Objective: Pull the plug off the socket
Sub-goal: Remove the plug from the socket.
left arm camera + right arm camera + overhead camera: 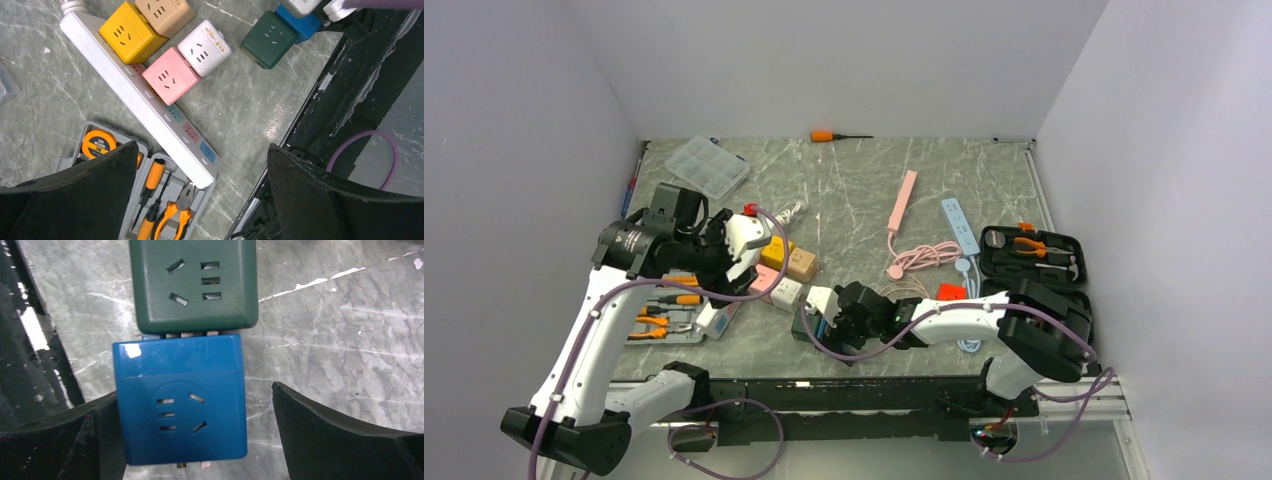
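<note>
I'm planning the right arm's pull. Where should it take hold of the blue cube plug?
Grip the blue cube plug on its two flat, parallel side faces, coming down at a slant from above. Those sides are free, while one end joins the green cube. The open right gripper straddles it.

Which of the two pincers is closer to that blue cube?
Right. The right pincer hangs open directly over the blue cube, one finger on either side. The left pincer, also open, is off to the left, above the long white power strip.

Glossy plastic socket; smooth marbled table
</note>
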You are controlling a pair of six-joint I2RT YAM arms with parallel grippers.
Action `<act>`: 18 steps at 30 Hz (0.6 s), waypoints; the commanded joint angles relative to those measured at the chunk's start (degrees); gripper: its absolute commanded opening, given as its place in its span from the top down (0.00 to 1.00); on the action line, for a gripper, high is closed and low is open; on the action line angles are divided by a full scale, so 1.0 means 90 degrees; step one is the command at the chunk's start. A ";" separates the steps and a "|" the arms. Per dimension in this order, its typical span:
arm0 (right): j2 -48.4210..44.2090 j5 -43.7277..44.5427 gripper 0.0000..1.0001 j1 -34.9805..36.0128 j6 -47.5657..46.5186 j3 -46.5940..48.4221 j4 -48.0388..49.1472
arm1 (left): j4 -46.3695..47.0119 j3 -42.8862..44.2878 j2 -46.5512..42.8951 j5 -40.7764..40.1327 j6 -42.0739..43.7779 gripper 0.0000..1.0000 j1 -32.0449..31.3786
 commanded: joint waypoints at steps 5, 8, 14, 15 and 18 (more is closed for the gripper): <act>0.0370 0.0155 0.09 0.0022 -0.0150 0.0152 0.0825 | 0.0402 -0.0312 -0.0424 0.0588 0.0163 0.01 0.0026; 0.0479 0.0074 0.20 0.0020 -0.0086 0.0167 0.0841 | 0.0537 -0.0602 -0.0732 0.0839 0.0415 0.01 0.0026; 0.0815 -0.0059 0.75 0.0044 0.0112 0.0352 0.0511 | 0.0708 -0.1153 -0.1210 0.0944 0.0957 0.01 0.0026; 0.0826 -0.0011 0.84 0.0057 0.0139 0.0337 0.0530 | 0.0689 -0.1164 -0.1201 0.0899 0.1005 0.01 0.0026; 0.0756 0.0203 1.00 0.0143 0.0323 0.0393 0.0438 | 0.0644 -0.1149 -0.1097 0.0979 0.1085 0.01 0.0026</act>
